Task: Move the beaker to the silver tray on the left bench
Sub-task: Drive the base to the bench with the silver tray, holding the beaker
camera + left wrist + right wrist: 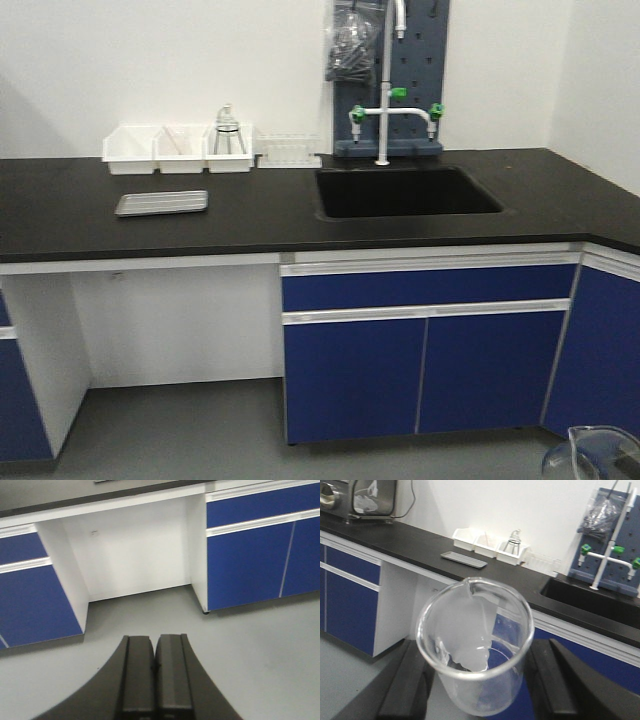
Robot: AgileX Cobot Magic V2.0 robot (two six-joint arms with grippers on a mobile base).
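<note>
Right jaws grip the beaker [475, 645] — left jaws pressed together.

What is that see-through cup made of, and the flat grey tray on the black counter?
The beaker looks like clear glass: you can see right through it, and its rounded rim catches the light. The silver tray looks like metal, probably steel. It is grey with a dull sheen and a raised rim, though the picture is too soft to be sure.
</note>
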